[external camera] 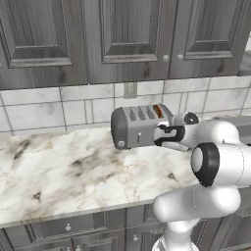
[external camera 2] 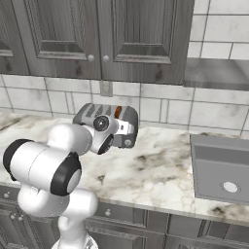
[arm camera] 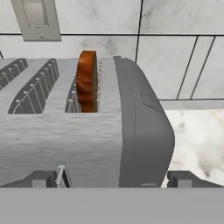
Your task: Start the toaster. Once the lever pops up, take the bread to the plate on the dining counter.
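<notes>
On the marble worktop against the tiled wall sits the toaster (external camera: 139,126), the bread (arm camera: 87,81) upright in its end slot. Gripper (arm camera: 114,178) is close against its front side, jaws spread wide, holding nothing. Risk: fingers slip off the lever or shove the toaster back.

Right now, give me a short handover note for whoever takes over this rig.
Gripper: open, empty, close against the toaster's side.
Toaster: on the marble worktop by the tiled wall. The bread stands in its end slot, sticking up above the top.
Done: arm brought to the toaster.
Left: the lever is still to be pressed. After it pops, carry the bread to the plate.
</notes>
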